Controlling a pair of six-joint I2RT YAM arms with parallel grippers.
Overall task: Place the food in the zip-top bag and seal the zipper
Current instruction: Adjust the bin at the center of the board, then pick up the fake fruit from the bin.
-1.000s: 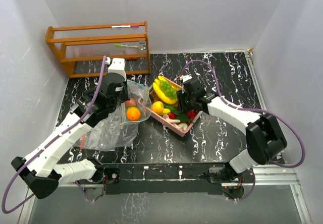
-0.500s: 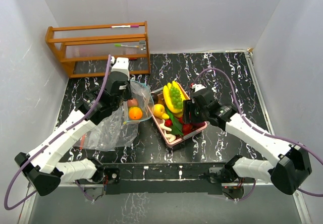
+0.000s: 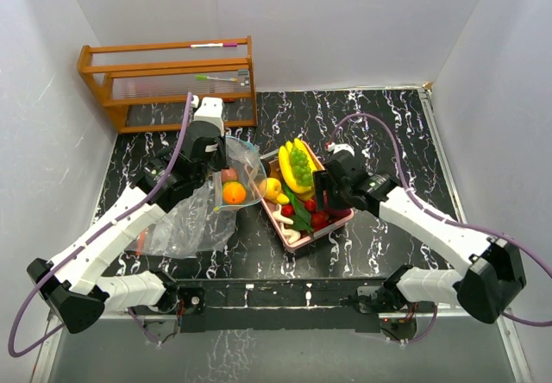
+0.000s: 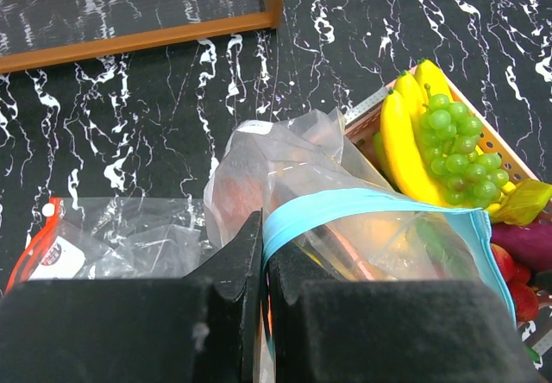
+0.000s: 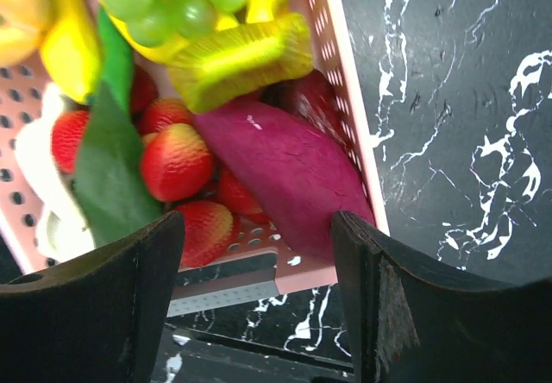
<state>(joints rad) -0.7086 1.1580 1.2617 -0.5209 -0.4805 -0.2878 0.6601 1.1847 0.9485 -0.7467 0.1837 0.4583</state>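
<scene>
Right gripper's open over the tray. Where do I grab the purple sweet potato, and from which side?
Take the purple sweet potato across its thick middle, straight down from above. It lies slanted against the pink tray's wall, top exposed, strawberries crowding its other flank, so side approaches look blocked. The open right gripper likely needs turning to span its width.

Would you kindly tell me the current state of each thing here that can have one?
zip-top bag: open, unsealed, an orange inside.
left gripper: shut on the bag's blue zipper rim.
right gripper: open, empty, over the tray.
pink tray: full of toy food.
</scene>
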